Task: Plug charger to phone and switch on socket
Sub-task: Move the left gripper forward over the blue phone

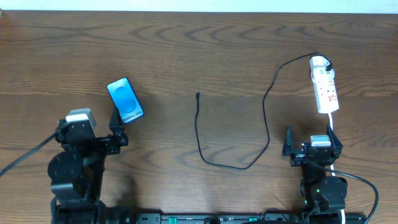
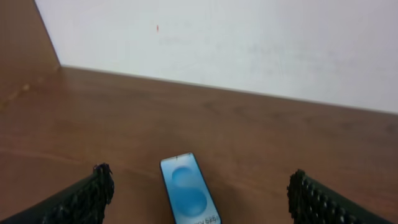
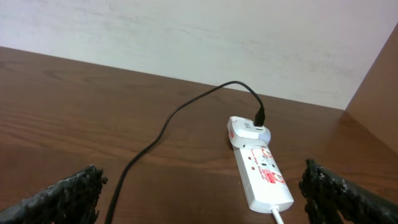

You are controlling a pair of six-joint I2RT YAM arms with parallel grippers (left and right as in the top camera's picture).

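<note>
The phone (image 1: 125, 99) lies face up on the table at the left, its blue screen lit; in the left wrist view it (image 2: 188, 196) lies between and just ahead of my open left gripper's (image 2: 199, 199) fingers. The left gripper (image 1: 117, 134) sits just below the phone. The charger (image 1: 231, 163) is a thin black cable looping from its free tip (image 1: 197, 94) mid-table to an adapter in the socket (image 1: 324, 84) at the far right. The socket (image 3: 260, 168) lies ahead of my open, empty right gripper (image 3: 202, 193) (image 1: 311, 148), which sits below it. The cable (image 3: 161, 134) runs past on the left.
The socket's white cord (image 1: 332, 127) runs down toward the right arm's base. A white wall (image 3: 186, 37) borders the table's far edge.
</note>
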